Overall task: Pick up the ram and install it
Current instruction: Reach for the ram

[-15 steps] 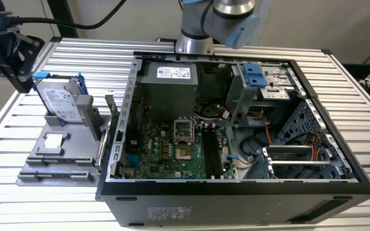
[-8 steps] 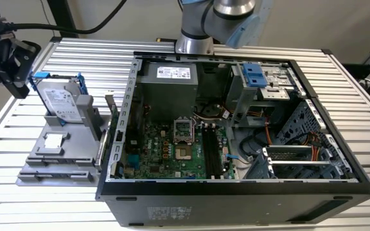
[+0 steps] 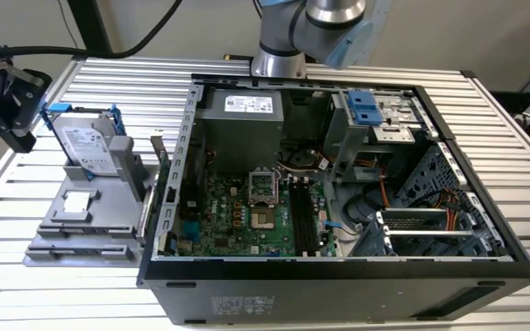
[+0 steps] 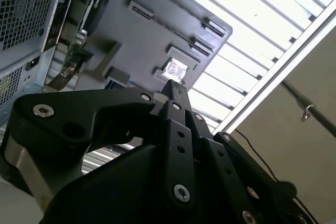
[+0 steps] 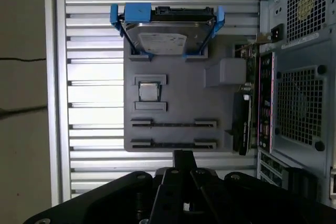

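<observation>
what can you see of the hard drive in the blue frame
The hard drive is a silver metal slab with a pale label on its broad face, held in a blue plastic frame. It stands on edge, leaning, in a slot at one end of the grey holder on the slatted table, at the exterior view's left of the open computer case. Only frame and holder touch it.

Arm base: silver column point(image 3: 278, 63), upright at the far side of the exterior view, with a grey-and-blue joint point(image 3: 339, 17) above it.
Gripper: black point(image 3: 18, 138), at the exterior view's left edge, pointing down.
Fingers: black linkage bars point(image 4: 177, 100), drawn together into one narrow tip in both wrist views.
</observation>
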Controlling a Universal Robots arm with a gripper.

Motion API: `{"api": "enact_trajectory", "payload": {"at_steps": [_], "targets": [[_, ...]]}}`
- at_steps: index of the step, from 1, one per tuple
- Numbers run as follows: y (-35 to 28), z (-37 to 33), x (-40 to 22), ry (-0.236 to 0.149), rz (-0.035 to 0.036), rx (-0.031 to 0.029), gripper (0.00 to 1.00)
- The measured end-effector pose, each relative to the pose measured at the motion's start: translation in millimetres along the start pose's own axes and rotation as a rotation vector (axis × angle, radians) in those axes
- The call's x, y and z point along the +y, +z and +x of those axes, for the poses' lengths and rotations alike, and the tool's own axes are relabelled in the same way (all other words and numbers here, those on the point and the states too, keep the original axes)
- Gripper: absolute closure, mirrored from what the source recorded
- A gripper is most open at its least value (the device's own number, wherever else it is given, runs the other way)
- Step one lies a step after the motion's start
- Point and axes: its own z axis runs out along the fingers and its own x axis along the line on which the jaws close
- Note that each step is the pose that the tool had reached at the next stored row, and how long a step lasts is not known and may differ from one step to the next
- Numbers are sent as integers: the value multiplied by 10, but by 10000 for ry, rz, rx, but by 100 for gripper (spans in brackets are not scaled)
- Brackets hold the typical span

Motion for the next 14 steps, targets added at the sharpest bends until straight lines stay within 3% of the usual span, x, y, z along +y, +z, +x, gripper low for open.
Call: {"api": "enact_trajectory", "payload": {"at_steps": [8, 14], "targets": [[2, 11, -145, 0, 0, 0, 100], [1, 18, -180, 1, 0, 0, 100]]}}
